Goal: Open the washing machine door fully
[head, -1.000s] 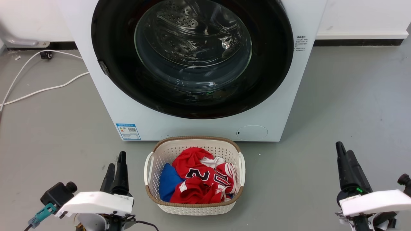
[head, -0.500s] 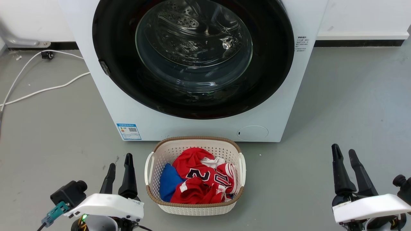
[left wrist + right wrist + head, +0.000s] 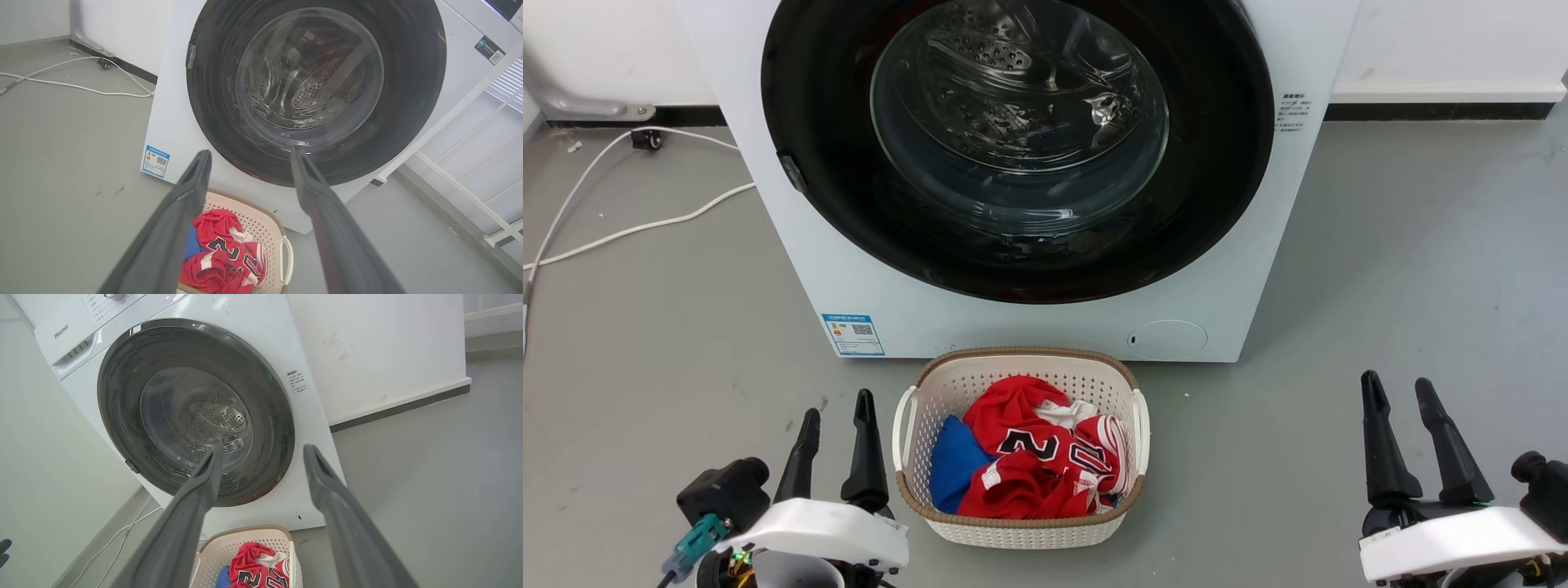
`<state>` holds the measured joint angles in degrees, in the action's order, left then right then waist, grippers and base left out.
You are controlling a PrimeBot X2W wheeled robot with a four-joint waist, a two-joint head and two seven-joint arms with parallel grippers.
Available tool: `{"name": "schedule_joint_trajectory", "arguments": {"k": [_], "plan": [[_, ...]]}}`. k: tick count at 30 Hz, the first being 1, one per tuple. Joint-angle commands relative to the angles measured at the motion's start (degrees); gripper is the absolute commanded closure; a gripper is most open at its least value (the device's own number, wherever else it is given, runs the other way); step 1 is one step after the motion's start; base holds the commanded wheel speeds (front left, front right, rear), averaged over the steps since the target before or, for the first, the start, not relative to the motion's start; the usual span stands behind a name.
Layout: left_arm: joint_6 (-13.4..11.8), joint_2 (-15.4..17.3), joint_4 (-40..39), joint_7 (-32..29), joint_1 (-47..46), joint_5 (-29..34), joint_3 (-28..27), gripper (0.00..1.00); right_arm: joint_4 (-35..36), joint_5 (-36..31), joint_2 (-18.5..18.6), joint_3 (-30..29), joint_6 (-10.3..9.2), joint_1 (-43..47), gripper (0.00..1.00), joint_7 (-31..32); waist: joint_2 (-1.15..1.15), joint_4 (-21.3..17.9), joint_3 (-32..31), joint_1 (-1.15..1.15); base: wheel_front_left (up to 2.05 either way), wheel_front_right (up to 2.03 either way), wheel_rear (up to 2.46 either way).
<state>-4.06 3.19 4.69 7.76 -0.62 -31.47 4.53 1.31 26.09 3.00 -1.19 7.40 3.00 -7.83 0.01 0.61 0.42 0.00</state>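
The washing machine door point(image 3: 1217, 188) is a big round glossy black disc with a clear glass bowl at its centre, lying flat against the white machine front. It also shows in the left wrist view as the door point(image 3: 412, 102) and in the right wrist view as the door point(image 3: 269, 416). A small grey latch point(image 3: 790, 171) sits at its left rim. My left gripper point(image 3: 836, 412) is open at the lower left, well short of the machine. My right gripper point(image 3: 1397, 389) is open at the lower right, holding nothing.
A white basket point(image 3: 1018, 531) with red and blue clothes stands on the grey floor right before the machine, between my grippers. White cables point(image 3: 645, 224) trail across the floor at the left. A small round white flap point(image 3: 1168, 338) sits low on the machine front.
Both grippers have stayed open. The left gripper has shifted right and lower in the head view, and the right one slightly lower. The door has not moved.
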Motion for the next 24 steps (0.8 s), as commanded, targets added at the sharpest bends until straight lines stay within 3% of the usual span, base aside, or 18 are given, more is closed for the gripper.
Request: {"name": "schedule_joint_trajectory", "arguments": {"k": [1,24], "plan": [[-0.25,0.36,-0.91,0.51,-0.06,1.64,0.23,0.0,1.02,-1.55,-0.03,0.1,0.12,0.33,0.0,-0.54,-0.01,-0.01,0.0,0.0,0.0,0.0,0.0],[-1.4,0.12,-1.73,3.61,1.12,13.58,2.07,0.0,3.76,-11.77,-0.1,0.21,0.13,2.24,0.0,-3.61,-0.01,0.34,0.15,0.0,0.0,0.0,0.0]]}}
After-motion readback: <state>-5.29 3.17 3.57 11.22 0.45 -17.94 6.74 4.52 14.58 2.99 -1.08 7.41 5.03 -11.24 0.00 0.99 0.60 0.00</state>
